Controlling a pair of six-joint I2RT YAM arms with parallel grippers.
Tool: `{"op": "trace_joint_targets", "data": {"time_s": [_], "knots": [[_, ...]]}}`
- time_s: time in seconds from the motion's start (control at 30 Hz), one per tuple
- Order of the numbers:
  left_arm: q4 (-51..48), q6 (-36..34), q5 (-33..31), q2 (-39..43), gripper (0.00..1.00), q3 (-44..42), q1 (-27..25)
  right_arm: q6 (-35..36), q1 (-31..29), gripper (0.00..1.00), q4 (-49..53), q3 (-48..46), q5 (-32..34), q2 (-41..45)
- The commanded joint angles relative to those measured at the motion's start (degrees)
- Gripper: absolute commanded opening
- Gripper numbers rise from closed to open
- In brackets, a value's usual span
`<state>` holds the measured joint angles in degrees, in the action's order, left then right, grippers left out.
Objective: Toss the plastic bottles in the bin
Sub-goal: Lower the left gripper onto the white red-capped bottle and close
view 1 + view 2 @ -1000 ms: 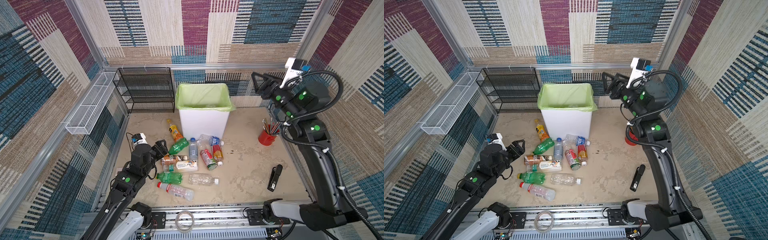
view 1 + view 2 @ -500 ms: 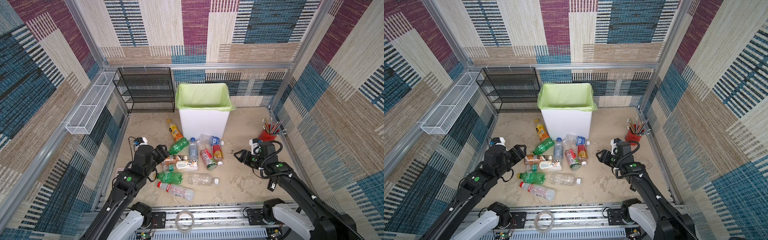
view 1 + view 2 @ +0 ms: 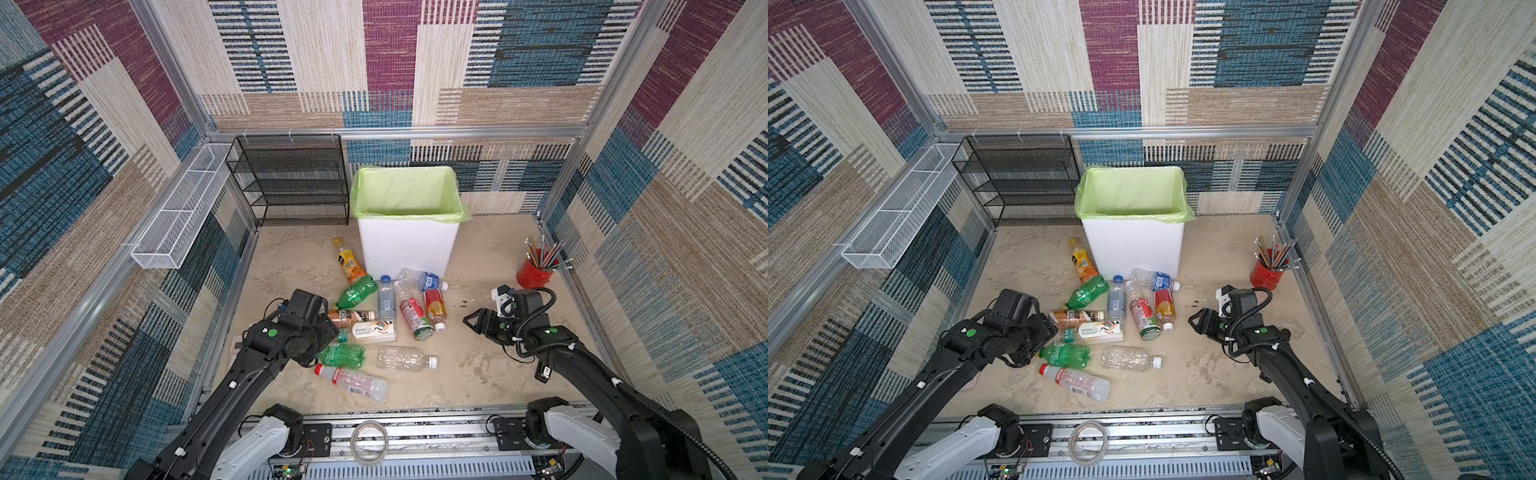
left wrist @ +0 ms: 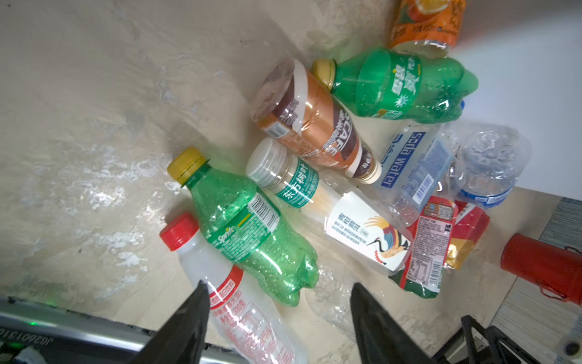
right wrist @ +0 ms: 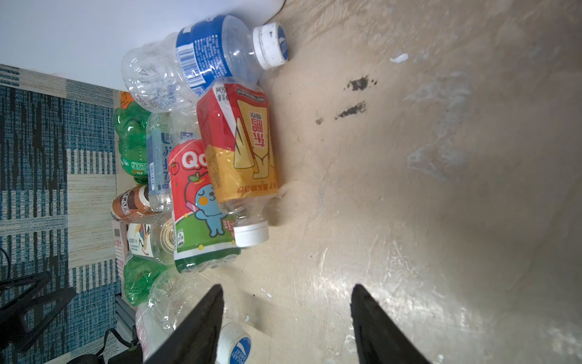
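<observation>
Several plastic bottles (image 3: 386, 316) lie in a heap on the floor in front of the bin (image 3: 409, 249), white with a light-green bag. My left gripper (image 3: 328, 334) hovers low at the heap's left edge. In the left wrist view it (image 4: 278, 285) is open, with the base of a green Sprite bottle (image 4: 252, 233) and a red-capped clear bottle (image 4: 220, 283) between its fingers, nothing gripped. My right gripper (image 3: 469, 320) sits low to the right of the heap. In the right wrist view it (image 5: 287, 286) is open over bare floor, beside a white-capped clear bottle (image 5: 233, 343).
A red cup of pencils (image 3: 536, 274) stands behind the right arm. A black stapler (image 3: 543, 372) is partly hidden under that arm. A black mesh rack (image 3: 291, 178) and a white wire basket (image 3: 178, 216) are at the back left. A tape roll (image 3: 369, 440) lies on the front rail.
The right arm has dropped from high beside the bin to floor level right of the bottles. The left gripper has edged in over the heap and tipped down.
</observation>
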<state>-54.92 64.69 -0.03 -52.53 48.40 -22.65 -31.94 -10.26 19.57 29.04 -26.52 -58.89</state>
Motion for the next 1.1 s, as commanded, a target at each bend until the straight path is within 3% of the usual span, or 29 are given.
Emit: {"op": "trace_joint_targets", "data": {"time_s": [0.0,0.27,0.7,0.9,1.07], "knots": [[-6.42,5.01,3.17,2.19,0.72,-0.66,-0.11,1.05,-0.02,0.66,-1.47,-0.17,-1.41,0.73],[-9.25,14.41,9.22,6.15,0.71,-3.04,-2.84,0.15,-0.02,0.66,-1.61,-0.80,-0.90,1.47],[-5.10,38.94,3.99,0.34,0.87,-5.32,-20.29,0.90,-0.02,0.66,-2.91,-0.54,-0.54,0.11],[3.57,48.52,2.16,-4.21,0.83,-8.74,-27.76,0.83,-0.02,0.66,-3.13,-0.37,-0.53,-0.08],[7.37,52.62,0.07,-6.93,0.81,-9.98,-30.68,0.73,-0.07,0.66,-2.61,-0.26,-0.48,0.47]]}}
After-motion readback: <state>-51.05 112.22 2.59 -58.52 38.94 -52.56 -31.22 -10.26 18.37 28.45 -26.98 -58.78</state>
